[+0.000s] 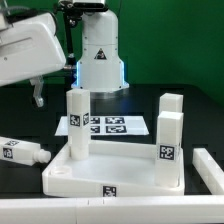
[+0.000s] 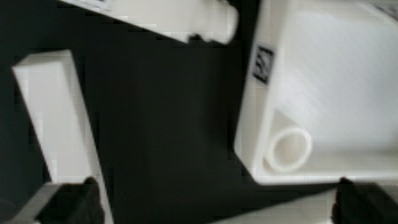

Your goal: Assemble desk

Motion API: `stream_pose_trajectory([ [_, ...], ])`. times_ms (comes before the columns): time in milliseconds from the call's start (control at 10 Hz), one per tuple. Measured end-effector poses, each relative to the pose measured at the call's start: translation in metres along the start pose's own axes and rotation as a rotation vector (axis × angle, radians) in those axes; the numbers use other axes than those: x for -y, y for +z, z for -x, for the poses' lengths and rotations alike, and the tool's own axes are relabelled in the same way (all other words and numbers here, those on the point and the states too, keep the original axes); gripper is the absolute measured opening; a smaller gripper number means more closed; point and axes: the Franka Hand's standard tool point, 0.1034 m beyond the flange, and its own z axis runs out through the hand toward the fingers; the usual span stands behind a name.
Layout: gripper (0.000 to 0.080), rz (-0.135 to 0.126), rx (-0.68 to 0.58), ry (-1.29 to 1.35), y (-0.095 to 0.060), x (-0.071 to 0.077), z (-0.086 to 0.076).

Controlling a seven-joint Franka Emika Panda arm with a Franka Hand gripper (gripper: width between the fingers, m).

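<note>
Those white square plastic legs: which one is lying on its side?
The white square-section leg at the exterior view's left edge lies flat on the black table, beside the tabletop tray. The others stand upright.

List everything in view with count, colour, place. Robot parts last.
tabletop: one, white, front centre of the dark table, tray-like, tag on its front edge.
upright legs: three, white, tagged; one at the tabletop's corner on the exterior view's left, two on the exterior view's right side.
loose leg: one, white; lying on the exterior view's left.
marker board: one, white with black tags, flat behind the tabletop.
robot base: one, white, at the back.
hand: one, dark fingers, open, holding nothing, over the tabletop's edge.
</note>
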Motion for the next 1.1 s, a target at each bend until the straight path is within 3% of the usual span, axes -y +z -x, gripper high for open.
stream_pose_trajectory([
  [100, 0.0649, 0.059, -0.041, -0.11, 0.006, -0.008, 0.01],
  [200, 0.0649, 0.057, -0.005, -0.166, 0.008, -0.006, 0.019],
  [400, 0.0649, 0.08, 0.004, -0.299, 0.006, -0.012, 0.018],
  [500, 0.0649, 0.112, 0.012, -0.524, 0.009, -0.021, 0.025],
  [800, 0.0649, 0.11, 0.064, -0.899, 0.02, -0.021, 0.04],
  [1100, 0.0649, 0.118, 0.112, -1.049, 0.018, -0.029, 0.043],
])
